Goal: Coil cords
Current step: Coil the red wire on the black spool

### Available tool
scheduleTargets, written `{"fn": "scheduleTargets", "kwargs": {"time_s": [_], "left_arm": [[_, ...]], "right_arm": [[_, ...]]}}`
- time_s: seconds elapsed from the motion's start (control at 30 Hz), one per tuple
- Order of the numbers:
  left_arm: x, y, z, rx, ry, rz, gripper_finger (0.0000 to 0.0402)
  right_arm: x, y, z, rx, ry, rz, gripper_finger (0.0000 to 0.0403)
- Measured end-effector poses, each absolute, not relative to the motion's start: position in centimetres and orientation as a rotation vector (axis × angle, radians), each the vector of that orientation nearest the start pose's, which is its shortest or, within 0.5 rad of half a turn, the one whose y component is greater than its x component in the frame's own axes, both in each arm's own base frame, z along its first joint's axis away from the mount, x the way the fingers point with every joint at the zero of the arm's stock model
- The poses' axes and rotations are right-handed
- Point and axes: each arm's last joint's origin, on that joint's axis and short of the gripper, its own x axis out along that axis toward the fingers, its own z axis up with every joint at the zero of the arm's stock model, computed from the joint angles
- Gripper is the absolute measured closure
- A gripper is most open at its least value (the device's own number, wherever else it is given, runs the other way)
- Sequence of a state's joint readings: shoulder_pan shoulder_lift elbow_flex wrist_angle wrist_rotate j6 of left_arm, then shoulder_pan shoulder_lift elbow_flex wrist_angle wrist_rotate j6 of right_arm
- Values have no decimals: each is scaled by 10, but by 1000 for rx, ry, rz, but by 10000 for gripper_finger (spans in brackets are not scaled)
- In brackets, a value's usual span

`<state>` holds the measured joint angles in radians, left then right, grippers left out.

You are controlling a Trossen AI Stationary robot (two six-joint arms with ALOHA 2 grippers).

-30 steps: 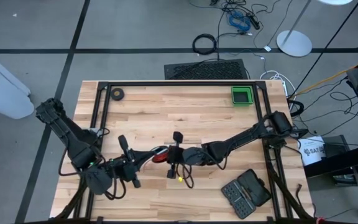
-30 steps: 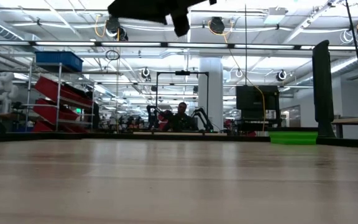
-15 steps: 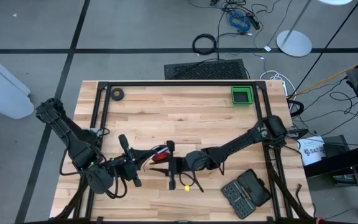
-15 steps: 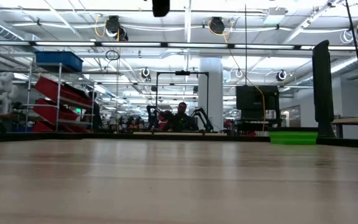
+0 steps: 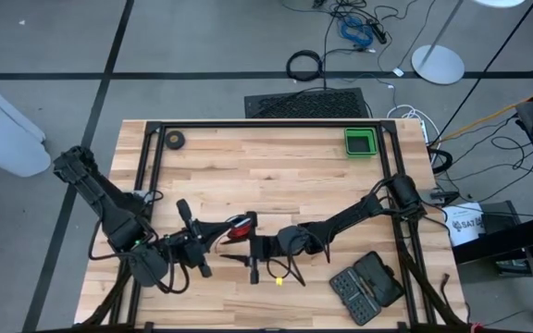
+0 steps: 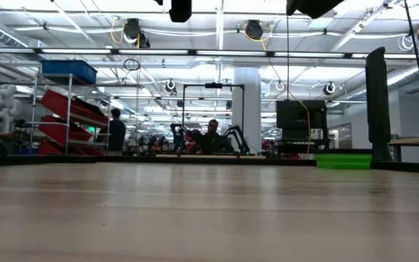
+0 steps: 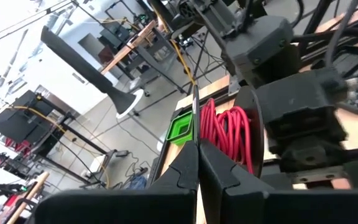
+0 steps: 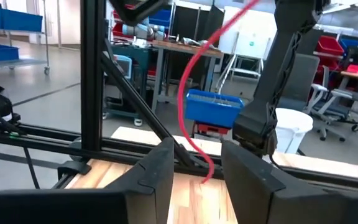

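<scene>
The cords are a coil of thin red wire [image 5: 240, 228], near the table's middle, between my two grippers. In the left wrist view the red coil [image 7: 229, 127] sits just past my left gripper [image 7: 196, 146], which is shut. My left gripper [image 5: 218, 233] reaches in from the table's left. My right gripper [image 5: 251, 246] comes from the right, and its fingers are open [image 8: 197, 149]. A loose red strand [image 8: 188, 93] hangs down between them, and I cannot tell whether it touches them. A dark wire with a yellow tip [image 5: 278, 278] trails toward the near edge. My left gripper pinches the thin dark rim [image 7: 195, 115] of the red coil's spool between its two shut fingertips. The fingers come about level from the table's left. The red coil sits just beyond the fingertips, held up off the table.
A green tray [image 5: 360, 141] stands at the far right and a small dark tape roll [image 5: 174, 140] at the far left. A black case [image 5: 366, 285] lies at the near right. Black frame rails [image 5: 151, 176] run along both sides of the table.
My right gripper has moved toward the table's near edge and a little to the left, and its wrist has tipped. The red coil has stayed at my left gripper, which has kept still.
</scene>
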<state>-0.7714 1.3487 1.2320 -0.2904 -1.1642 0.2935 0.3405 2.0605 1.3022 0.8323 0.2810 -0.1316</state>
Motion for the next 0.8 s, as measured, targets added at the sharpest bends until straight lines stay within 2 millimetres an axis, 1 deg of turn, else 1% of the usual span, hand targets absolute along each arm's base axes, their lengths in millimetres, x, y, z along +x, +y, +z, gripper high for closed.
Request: {"fn": "scheduleTargets", "kwargs": {"time_s": [0.13, 0.33, 0.57, 0.67, 0.8], "left_arm": [[226, -176, 362, 611, 286, 365, 400], [228, -174, 362, 604, 286, 370, 400], [228, -174, 362, 594, 284, 371, 400], [228, -174, 362, 586, 283, 372, 400], [228, -175, 362, 586, 283, 371, 400]], "right_arm": [[436, 147, 222, -114, -99, 97, 282], [438, 148, 230, -114, -118, 101, 282], [439, 148, 229, -117, -105, 103, 284], [439, 148, 229, -117, -104, 103, 298], [439, 148, 229, -116, -99, 104, 344]]}}
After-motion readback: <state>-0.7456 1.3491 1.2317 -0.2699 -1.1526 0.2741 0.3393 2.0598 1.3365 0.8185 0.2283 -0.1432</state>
